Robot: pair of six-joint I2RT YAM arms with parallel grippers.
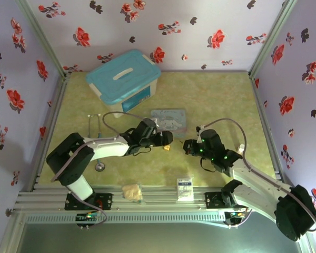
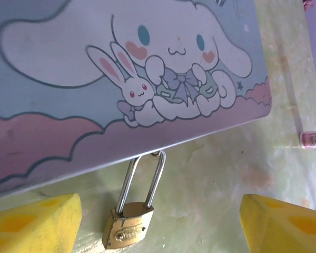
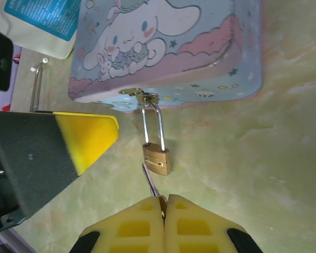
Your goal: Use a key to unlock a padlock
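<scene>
1. Since the top view is too coarse for a keyhole, use it only for layout: the left gripper (image 1: 167, 141) and right gripper (image 1: 185, 147) meet nose to nose just before the pale blue cartoon tin (image 1: 168, 118) on the green table (image 1: 226, 105).
2. In the left wrist view, the tiny brass-gold padlock (image 2: 127, 227) lies on the table, hooked to the tin's latch (image 2: 157, 153), between the left gripper's spread yellow fingers (image 2: 34, 221), touching neither; closing on the brass body would steady it.
3. In the right wrist view, the right gripper's yellow pads (image 3: 142, 226), pressed together, pinch the thin grey metal key (image 3: 150, 182), its tip still short of the padlock's base; keep it in line, seat it fully, then twist gently.
</scene>
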